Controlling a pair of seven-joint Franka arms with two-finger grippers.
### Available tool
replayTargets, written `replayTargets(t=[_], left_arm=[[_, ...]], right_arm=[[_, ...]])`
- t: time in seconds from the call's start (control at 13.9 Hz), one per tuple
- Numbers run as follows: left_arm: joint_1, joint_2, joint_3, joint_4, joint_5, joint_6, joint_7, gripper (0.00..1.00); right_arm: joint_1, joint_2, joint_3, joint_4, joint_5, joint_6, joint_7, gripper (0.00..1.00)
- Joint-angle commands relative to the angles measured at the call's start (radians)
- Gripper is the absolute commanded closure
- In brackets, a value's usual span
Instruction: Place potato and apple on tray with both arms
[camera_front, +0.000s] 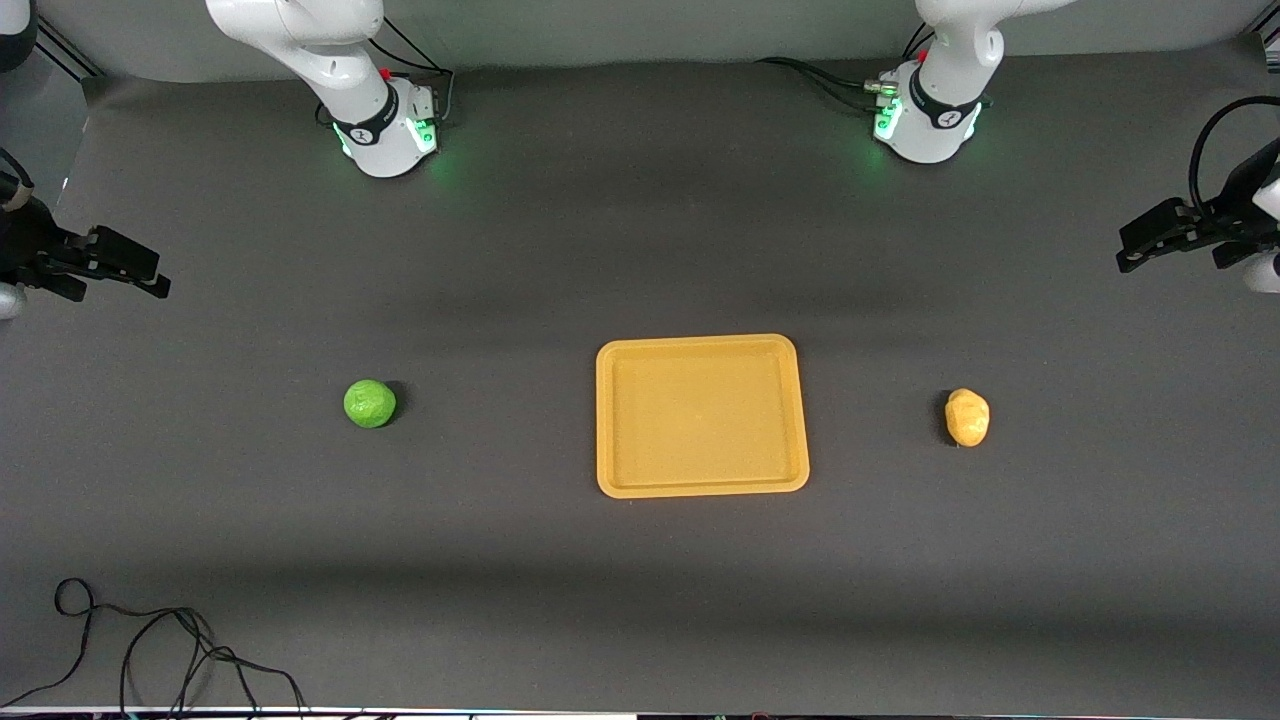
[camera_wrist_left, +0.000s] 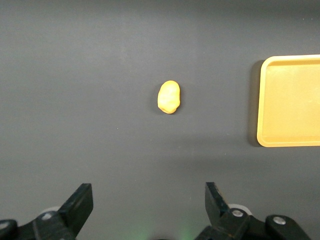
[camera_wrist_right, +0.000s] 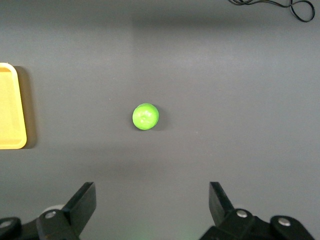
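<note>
Tray (camera_front: 701, 484) at the middle of the dark table (camera_front: 640, 250), with nothing on it. Apple (camera_front: 369, 403) at 9 o'clock from the tray, toward the right arm's end; potato (camera_front: 967, 416) at 3 o'clock, toward the left arm's end; both well apart from the rim. Right tool (camera_front: 150, 278) raised over the table edge at the apple's 10 o'clock, fingers spread, holding nothing. Left tool (camera_front: 1135, 250) raised at the potato's 2 o'clock, likewise spread and unloaded. Black cable (camera_front: 150, 650) on the table at 7 o'clock.
</note>
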Motion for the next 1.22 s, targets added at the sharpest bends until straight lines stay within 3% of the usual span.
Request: replayTargets(t=[0.0,0.65,1.15], left_arm=[[0.002,0.003,0.001,0.003,-0.007,-0.016,0.011,0.00],[0.004,0.003,0.004,0.003,-0.007,-0.035,-0.008,0.00],[-0.004,0.080,0.004,-0.006,0.007,-0.029,-0.047,0.00]], right_arm=[[0.004,0.007,-0.001,0.022,0.017,-0.005,0.014,0.00],[0.005,0.010,-0.001,0.023,0.006,-0.004,0.006,0.00],[0.005,0.013,0.000,0.022,0.006,0.002,-0.003,0.00]])
